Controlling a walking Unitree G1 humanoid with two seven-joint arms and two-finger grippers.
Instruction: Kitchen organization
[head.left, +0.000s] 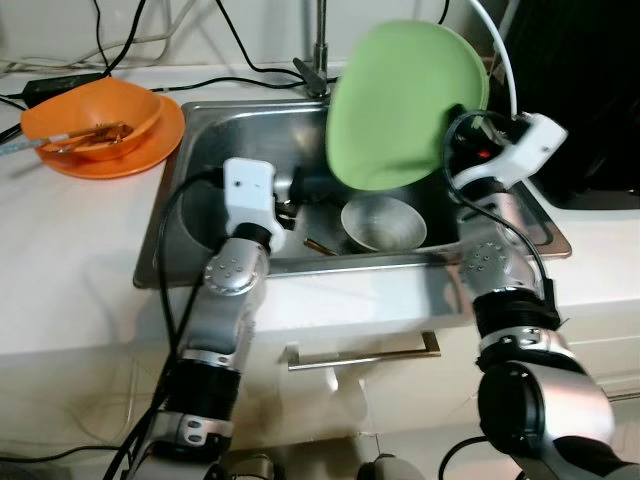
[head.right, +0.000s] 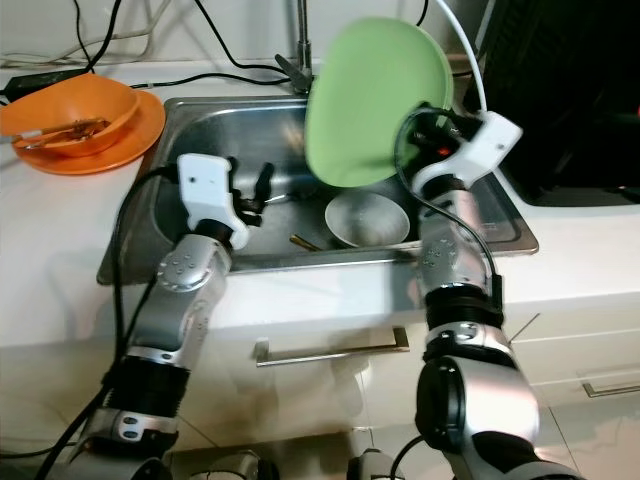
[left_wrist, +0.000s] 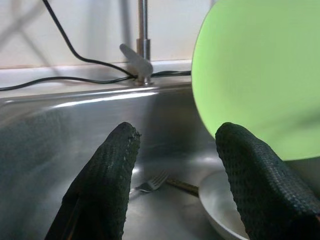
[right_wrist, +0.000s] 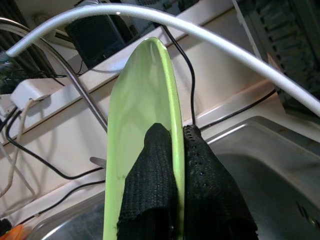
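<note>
Plate lifted on edge above the sink, your right gripper pinching its rim.

Starting at 10 o'clock on the counter (head.left: 60, 250), you have an orange bowl (head.left: 95, 113) with cutlery in it, nested on an orange plate (head.left: 150, 145); that looks like your stack of items already out of the basin. Your left gripper (left_wrist: 175, 175) hangs over the sink (head.left: 200, 110) with fingers (left_wrist: 107, 170) spread and empty, likely waiting for the next pick. Below it lie a fork (left_wrist: 150, 182) and, toward 3 o'clock from that, a steel bowl (head.left: 383, 222). At 1 o'clock your right gripper (right_wrist: 175, 165) is clamped on the green plate (head.left: 405, 100), one finger on each face, holding it nearly upright and clear of the tap (head.left: 320, 50), probably so it lifts free without catching anything.
</note>
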